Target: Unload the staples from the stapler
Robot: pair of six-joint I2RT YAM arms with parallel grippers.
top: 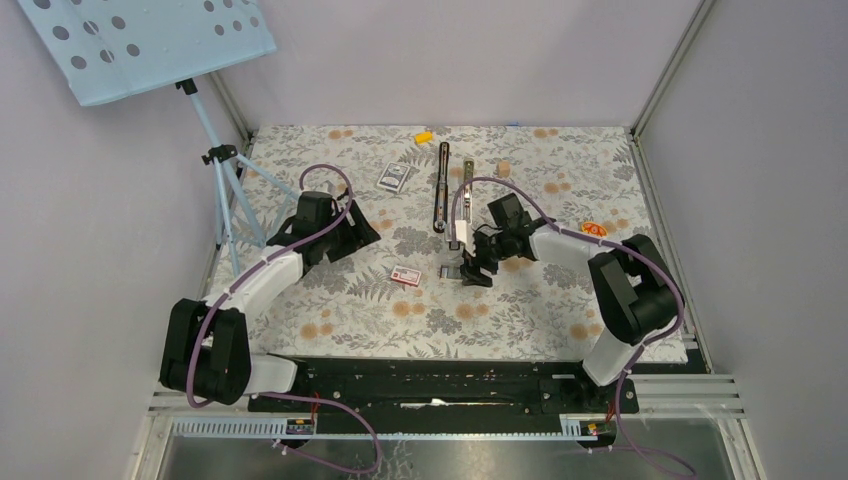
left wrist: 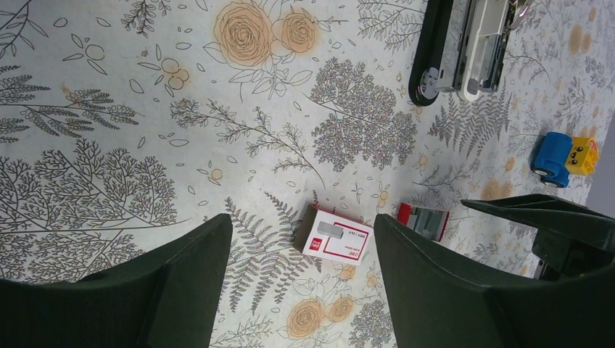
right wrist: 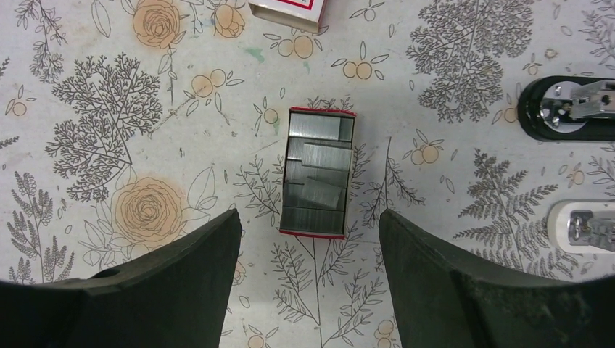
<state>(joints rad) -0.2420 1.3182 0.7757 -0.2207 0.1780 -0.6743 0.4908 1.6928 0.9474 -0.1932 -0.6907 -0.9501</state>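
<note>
The stapler (top: pixel 443 188) lies opened flat at the table's middle back, its black arm beside a second arm with a silver rail and a white end (top: pixel 463 228). Its ends show in the left wrist view (left wrist: pixel 433 54) and the right wrist view (right wrist: pixel 566 109). Silver staples (right wrist: pixel 317 174) lie as several strips in a small red-edged open tray (top: pixel 446 271), just in front of the stapler. My right gripper (right wrist: pixel 310 283) is open and empty, hovering right beside this tray (left wrist: pixel 424 221). My left gripper (left wrist: pixel 303 290) is open and empty over bare cloth, left of the stapler.
A red-and-white staple box (left wrist: pixel 337 238) lies between the two grippers (top: pixel 406 274). A grey-and-white printed box (top: pixel 394 177) lies at the back left. A blue-and-yellow toy (left wrist: pixel 566 156), a yellow piece (top: pixel 424 135) and an orange piece (top: pixel 593 229) lie on the floral cloth. A tripod (top: pixel 225 190) stands at left.
</note>
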